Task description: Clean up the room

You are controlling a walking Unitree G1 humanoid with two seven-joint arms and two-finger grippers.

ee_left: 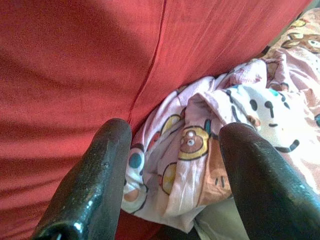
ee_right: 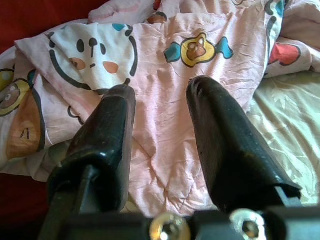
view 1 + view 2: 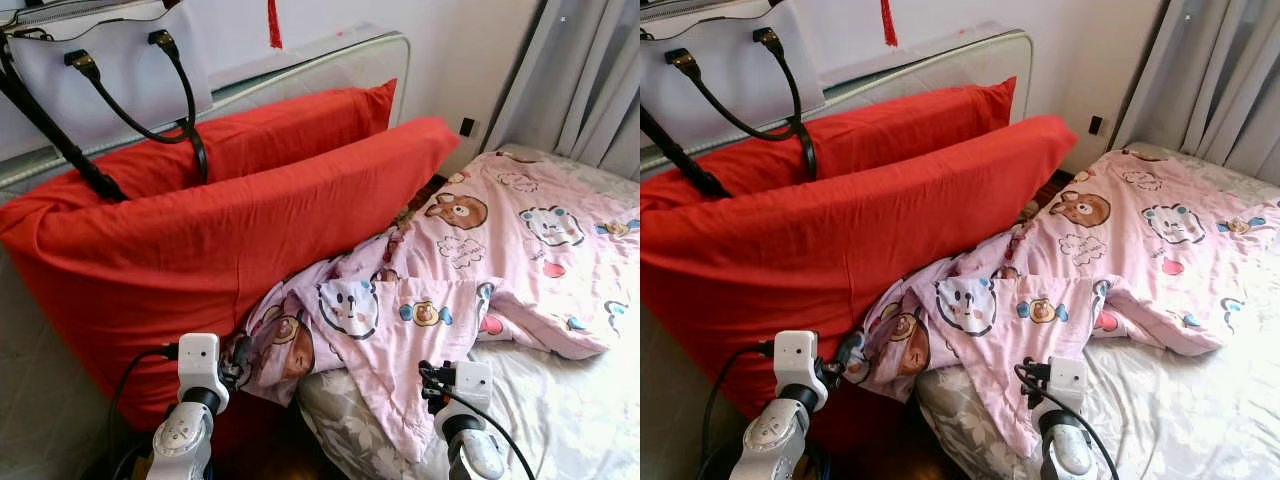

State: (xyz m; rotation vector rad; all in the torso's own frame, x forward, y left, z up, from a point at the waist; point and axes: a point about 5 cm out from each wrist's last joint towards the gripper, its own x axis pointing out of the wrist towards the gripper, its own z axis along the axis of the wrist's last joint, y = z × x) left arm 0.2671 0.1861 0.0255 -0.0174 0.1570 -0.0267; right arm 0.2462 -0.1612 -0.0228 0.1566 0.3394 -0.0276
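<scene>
Grippers both gape wide: the left gripper (image 1: 172, 175) hovers over the bunched corner of the pink cartoon-print cotton quilt (image 3: 480, 270) wedged against the big red fabric pillows (image 3: 200, 240), while the right gripper (image 2: 160, 130) sits above its flap, probably lining up to straighten it.

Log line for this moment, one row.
left gripper: jaws open at crumpled pink cartoon-print blanket | right gripper: jaws open over blanket | red fabric pillows: leaning on upright mattress
</scene>
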